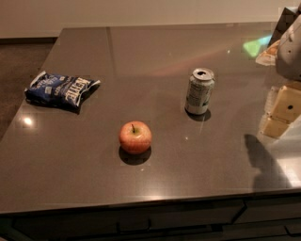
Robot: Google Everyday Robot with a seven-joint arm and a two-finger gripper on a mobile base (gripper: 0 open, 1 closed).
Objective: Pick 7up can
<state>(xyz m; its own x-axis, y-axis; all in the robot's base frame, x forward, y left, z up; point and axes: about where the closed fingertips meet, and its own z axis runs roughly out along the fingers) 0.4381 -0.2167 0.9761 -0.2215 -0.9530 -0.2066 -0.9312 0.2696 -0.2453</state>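
Your 7up can [200, 91]: upright, centre-right of worktop [141, 47], left of the pincer.
Your pincer [278, 113]: right edge, apart from the can; wide open.
Apple [135, 137], chip bag [61, 90]: further left.

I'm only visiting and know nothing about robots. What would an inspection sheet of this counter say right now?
Surface: dark glossy counter, a few glare spots, drawers under the front edge.
Job's things: 7up can upright, right of centre, nothing touching it.
Clutter: apple nearer the front, left of the can; blue chip bag lying flat near the left edge.
Grippers: gripper at the right edge, apart from the can.
Cables: nothing seen.
Surroundings: pale wall behind, brown floor at left.
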